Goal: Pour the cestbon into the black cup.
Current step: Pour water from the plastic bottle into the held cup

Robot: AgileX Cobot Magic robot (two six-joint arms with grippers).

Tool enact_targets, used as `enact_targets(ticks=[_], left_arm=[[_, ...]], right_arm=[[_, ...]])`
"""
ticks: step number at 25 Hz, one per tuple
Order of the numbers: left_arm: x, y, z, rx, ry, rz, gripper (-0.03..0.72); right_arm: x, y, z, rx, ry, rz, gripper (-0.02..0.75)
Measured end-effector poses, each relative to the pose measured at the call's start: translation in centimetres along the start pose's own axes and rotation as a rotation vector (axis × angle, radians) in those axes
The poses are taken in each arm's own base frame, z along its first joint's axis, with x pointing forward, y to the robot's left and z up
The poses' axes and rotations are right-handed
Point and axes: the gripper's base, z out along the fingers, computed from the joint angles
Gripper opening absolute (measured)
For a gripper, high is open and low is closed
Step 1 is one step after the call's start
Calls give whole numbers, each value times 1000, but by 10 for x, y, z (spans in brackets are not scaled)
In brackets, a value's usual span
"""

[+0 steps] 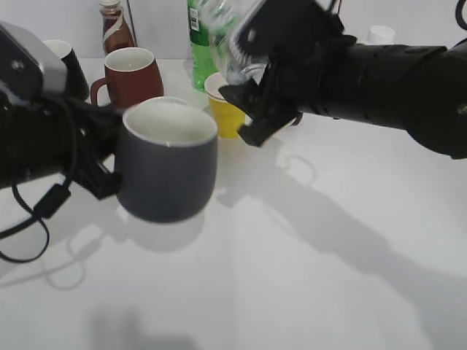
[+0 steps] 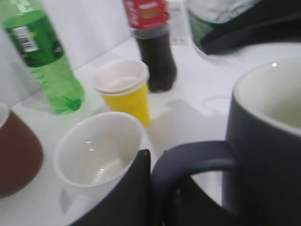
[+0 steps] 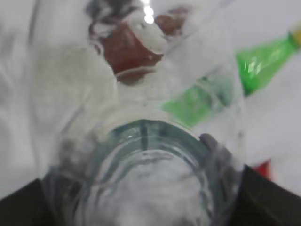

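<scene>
The black cup (image 1: 168,171) is a large dark grey mug, white inside. My left gripper (image 1: 102,171) is shut on its loop handle and holds it upright well above the table. In the left wrist view the cup (image 2: 268,155) fills the right side and the jaws (image 2: 162,188) pinch the handle. My right gripper (image 1: 248,76) is shut on the cestbon (image 1: 230,40), a clear ribbed bottle, held high up and to the right of the cup, apart from it. The bottle (image 3: 146,179) fills the right wrist view. It also shows in the left wrist view (image 2: 211,19).
Behind the cup stand a brown mug (image 1: 131,73), a small glossy black mug (image 1: 69,62), a cola bottle (image 1: 115,25), a green bottle (image 1: 197,36) and a yellow paper cup (image 1: 226,113). A white cup (image 2: 99,150) sits close behind the left gripper.
</scene>
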Motion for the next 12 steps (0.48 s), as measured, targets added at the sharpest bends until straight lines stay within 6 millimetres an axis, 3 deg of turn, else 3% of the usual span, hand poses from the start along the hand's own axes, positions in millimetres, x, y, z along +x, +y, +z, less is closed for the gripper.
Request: enact_targets(ticks=[3, 5, 12], left_arm=[[-3, 7, -1, -53, -45, -36, 34], [-7, 16, -3, -99, -102, -11, 34], [-5, 73, -25, -425, -222, -110, 34]], right_arm=[[-1, -1, 0, 5, -9, 317, 466], [0, -4, 0, 12, -17, 436, 466], [23, -27, -6, 32, -79, 663, 466]])
